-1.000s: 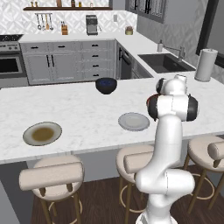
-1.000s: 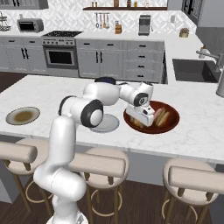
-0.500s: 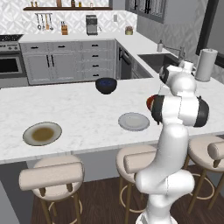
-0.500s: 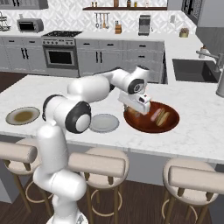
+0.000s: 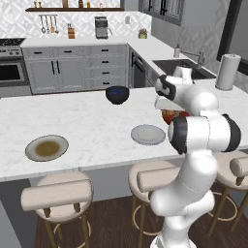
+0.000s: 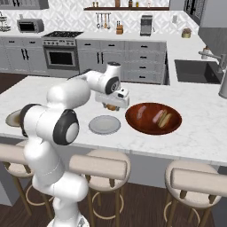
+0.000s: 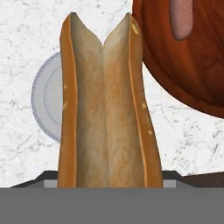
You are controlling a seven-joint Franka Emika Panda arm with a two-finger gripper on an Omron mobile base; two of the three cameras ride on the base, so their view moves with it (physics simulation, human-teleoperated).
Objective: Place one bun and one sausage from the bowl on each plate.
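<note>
glossy wooden bowl (image 6: 153,119), marble counter (image 5: 92,131)

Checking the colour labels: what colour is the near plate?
Plain light grey plate, clearest in the right base view.

Two base cameras look forward and down across a white marble island counter (image 5: 92,131) toward the kitchen's rear cabinets. The left base view sits behind the arm, which rises at lower right of the frame; the right base view has the arm at lower left. Both share the counter, the light grey plate (image 5: 148,134) (image 6: 104,124) near its front edge, the stools below and the stove wall beyond. The brownish-centred plate (image 5: 47,147) lies at left in the left view. The hand view looks straight down from very close, a split bun (image 7: 105,109) up the middle of the frame, the grey plate (image 7: 46,105) at left, the reddish-brown bowl (image 7: 192,74) (image 6: 153,119) at upper right.
</note>
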